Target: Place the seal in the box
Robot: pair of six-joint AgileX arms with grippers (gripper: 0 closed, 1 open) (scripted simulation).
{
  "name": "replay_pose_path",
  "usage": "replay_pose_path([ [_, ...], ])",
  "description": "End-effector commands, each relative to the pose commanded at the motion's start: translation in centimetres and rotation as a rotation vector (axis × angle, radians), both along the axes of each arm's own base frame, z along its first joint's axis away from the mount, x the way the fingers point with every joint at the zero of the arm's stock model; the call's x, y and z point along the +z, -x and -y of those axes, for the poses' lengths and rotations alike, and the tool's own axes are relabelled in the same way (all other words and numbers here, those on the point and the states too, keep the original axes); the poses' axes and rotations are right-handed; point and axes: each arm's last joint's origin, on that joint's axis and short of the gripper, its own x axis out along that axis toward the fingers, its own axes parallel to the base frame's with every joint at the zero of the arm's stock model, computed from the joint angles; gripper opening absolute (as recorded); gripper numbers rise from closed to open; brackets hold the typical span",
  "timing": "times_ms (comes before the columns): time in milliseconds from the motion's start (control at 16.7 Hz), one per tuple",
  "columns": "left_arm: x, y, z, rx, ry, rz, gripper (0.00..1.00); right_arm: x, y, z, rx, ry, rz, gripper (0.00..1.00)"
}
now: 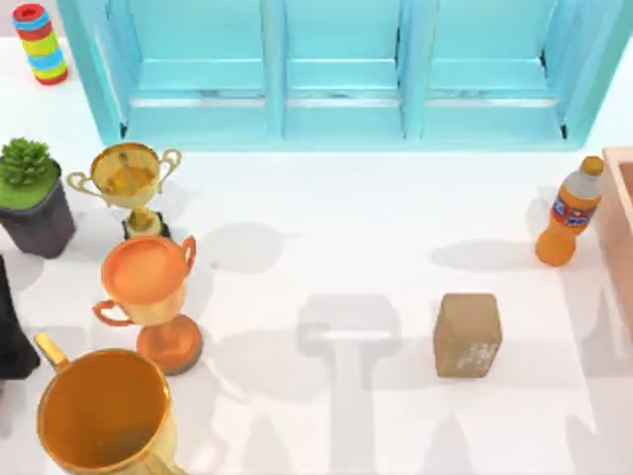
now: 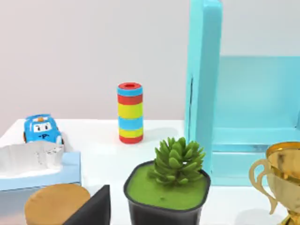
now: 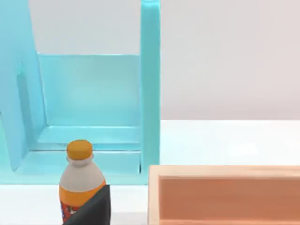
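Right of centre, toward the front, tan-brown seal, rounded edges, whitish marks, on table, salmon box right, claw states untellable

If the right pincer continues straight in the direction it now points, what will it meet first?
Probably the orange soda bottle, which stands just ahead of the dark pincer part in the right wrist view, or the near wall of the box beside it. The turquoise cabinet lies farther behind. Depth is unclear, so this is a guess.
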Motion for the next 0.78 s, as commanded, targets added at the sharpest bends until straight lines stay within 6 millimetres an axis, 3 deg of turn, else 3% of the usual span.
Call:
replay_pose_path([
  [300, 0.0, 0.0, 0.0, 0.0, 0.0, 0.0, 1.0, 1.0, 0.0, -0.3, 0.027, -0.029, -0.062, 1.0],
  [540, 0.0, 0.0, 0.0, 0.0, 0.0, 0.0, 1.0, 4.9, -0.8, -1.3, 0.097, -0.113, -0.27, 1.0],
  [780, 0.0, 0.0, 0.0, 0.0, 0.0, 0.0, 1.0, 9.1, -4.2, -3.6, 0.154, -0.178, -0.608, 1.0],
])
